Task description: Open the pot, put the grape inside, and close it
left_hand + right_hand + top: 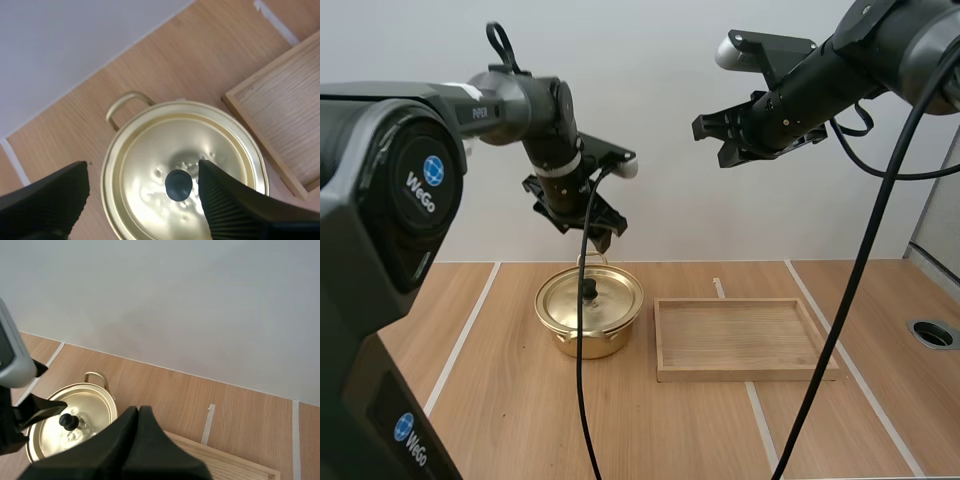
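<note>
Our left fingers [603, 238] hang spread wide above the pot [590, 325], with open air between them and the black knob [589, 291]. Our right fingers [715, 128] sit high over the bench [500, 400], well apart from everything.

The pot stands on the bench's left half with its lid [615, 295] on. The wooden tray [740, 372] lies just beside it on the right, and a narrow strip of bench separates them. Bare bench lies in front of the pot and to its left.

From the left wrist we see the ribbed inner faces of the left fingers either side of the knob. From the right wrist we see the right fingers pressed together as one dark wedge, holding nothing.

The knob points straight up. A loop handle [125, 100] points toward the wall, and the tray's long side runs across the bench.
</note>
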